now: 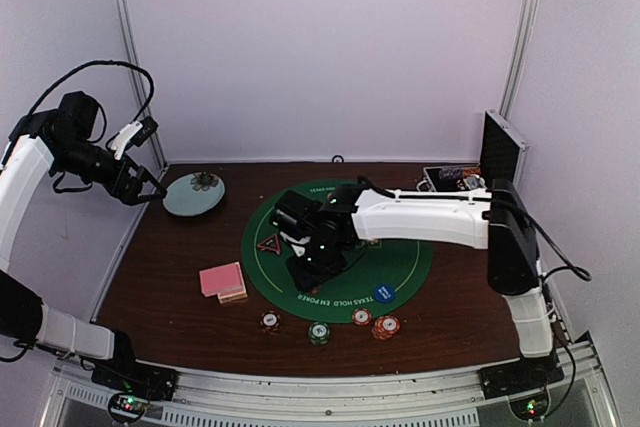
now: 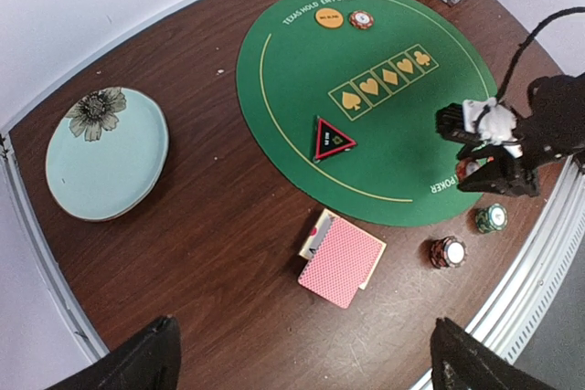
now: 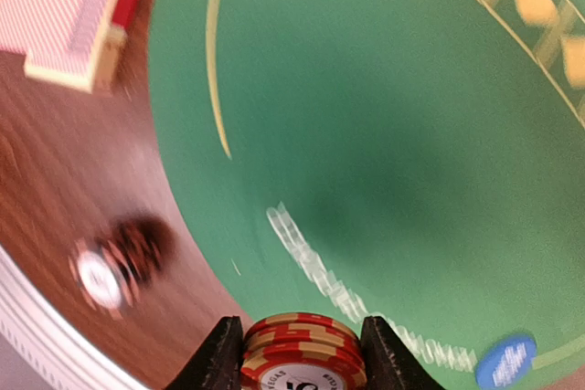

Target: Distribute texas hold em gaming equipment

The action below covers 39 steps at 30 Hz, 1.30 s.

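The right fingers (image 3: 218,358) are part-way apart and clamped on a short stack of red-and-orange striped chips (image 3: 302,344), over the near edge of the green mat (image 3: 384,180). I cannot tell whether the stack touches the mat. The left fingers (image 2: 137,358) stand wide apart and hold nothing. They hang above the far left corner of the surface (image 2: 210,226), near the pale blue plate (image 2: 105,166). The pink-backed cards (image 1: 222,280) lie just left of the mat.

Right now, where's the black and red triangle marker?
The triangle marker lies near the left edge of the green mat in the top view, just beyond the pink card deck.
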{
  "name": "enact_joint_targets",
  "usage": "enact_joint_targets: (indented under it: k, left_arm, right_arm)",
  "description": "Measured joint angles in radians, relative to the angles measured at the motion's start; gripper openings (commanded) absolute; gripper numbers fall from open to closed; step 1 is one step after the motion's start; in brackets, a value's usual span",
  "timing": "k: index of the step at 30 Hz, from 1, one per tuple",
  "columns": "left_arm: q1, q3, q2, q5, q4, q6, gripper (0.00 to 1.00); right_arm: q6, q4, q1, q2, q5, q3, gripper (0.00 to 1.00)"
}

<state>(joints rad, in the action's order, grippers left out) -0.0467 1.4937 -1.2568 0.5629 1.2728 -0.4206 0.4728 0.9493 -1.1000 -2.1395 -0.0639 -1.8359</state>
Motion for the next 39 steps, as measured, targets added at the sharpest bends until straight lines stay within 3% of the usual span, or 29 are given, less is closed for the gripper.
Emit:
enact_joint_targets:
  k: [6, 10, 22, 31, 39]
  left_arm:
    - [0.0, 0.0, 0.0, 0.004, 0.0, 0.0, 0.98]
    - [0.0, 0.0, 0.002, 0.005, 0.0, 0.0, 0.98]
    - [0.0, 0.0, 0.013, 0.005, 0.0, 0.0, 0.97]
    - [0.0, 0.0, 0.013, 0.005, 0.0, 0.0, 0.98]
    - [0.0, 0.0, 0.013, 0.005, 0.0, 0.0, 0.97]
  right_arm:
    - [-0.042, 0.018, 0.009, -0.284, -0.001, -0.379, 0.2]
    - [-0.055, 0.028, 0.021, -0.394, 0.001, -0.53, 0.2]
    - [-0.055, 0.005, 0.078, -0.5, 0.005, -0.622, 0.27]
    - [-0.047, -0.032, 0.078, -0.518, -0.018, -0.647, 0.59]
    - [-0.055, -0.04, 0.089, -0.513, -0.027, -0.646, 0.63]
